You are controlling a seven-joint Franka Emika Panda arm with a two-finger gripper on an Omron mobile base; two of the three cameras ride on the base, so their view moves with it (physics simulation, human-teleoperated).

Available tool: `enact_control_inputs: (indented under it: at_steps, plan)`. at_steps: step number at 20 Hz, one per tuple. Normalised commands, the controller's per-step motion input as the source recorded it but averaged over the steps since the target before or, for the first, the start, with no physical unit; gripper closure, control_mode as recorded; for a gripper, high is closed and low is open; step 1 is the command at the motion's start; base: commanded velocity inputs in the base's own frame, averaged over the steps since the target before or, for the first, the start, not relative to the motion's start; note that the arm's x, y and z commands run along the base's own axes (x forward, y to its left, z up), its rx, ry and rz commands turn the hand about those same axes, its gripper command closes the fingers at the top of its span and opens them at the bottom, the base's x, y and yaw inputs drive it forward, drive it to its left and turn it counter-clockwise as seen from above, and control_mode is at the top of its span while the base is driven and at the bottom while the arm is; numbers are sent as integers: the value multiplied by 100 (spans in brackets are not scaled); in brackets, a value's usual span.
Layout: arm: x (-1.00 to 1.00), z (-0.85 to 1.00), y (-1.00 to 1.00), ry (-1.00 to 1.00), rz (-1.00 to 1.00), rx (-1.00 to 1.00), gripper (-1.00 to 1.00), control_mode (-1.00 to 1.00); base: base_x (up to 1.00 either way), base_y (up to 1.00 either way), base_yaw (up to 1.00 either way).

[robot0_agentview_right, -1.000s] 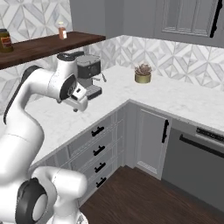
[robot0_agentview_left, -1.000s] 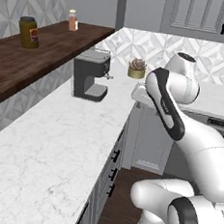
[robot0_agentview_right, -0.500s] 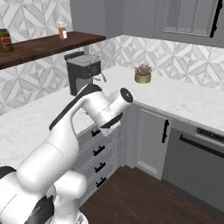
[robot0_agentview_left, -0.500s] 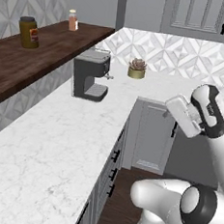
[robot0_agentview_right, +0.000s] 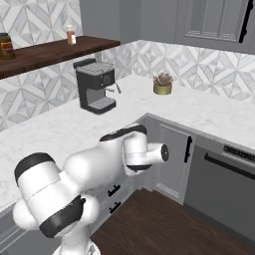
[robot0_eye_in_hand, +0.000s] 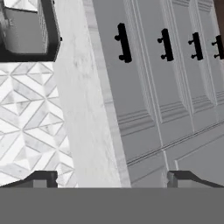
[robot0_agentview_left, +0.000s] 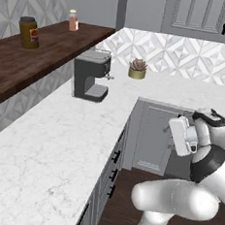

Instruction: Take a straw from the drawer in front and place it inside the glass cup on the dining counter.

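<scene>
Before wide-apart jaws, 4 grey drawers [robot0_eye_in_hand: 144, 74], straw perhaps inside.

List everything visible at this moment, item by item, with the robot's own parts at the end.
Coffee machine: one, black and grey, on the white marble wall counter.
Potted succulent: one, reddish-green in a tan pot, on the counter by the backsplash.
Jar: one, amber with dark lid, on the dark wood shelf.
Small bottle: one, orange with white cap, farther along the shelf.
Grey drawers: a stack, black bar handles, under the counter.
Dishwasher: one, grey, under the counter.
Gripper: one, dark tips, open, holding nothing, facing the drawer fronts.
</scene>
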Motion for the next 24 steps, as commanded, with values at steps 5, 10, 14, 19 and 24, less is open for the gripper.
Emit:
enact_control_inputs:
  at_steps: [5, 10, 14, 19, 24]
  plan:
    - [87, -83, 25, 0, 0, 10, -100, -100, 0, 0, 0]
    - [94, -59, 47, -1, 0, 2, -100, -100, 0, 0, 0]
    - [76, -39, 50, -5, 0, 0, -100, -100, 0, 0, 0]
    - [67, -42, 11, -8, 0, 0, -100, -100, 0, 0, 0]
    - [63, -37, 10, -10, 0, 0, -100, -100, 0, 0, 0]
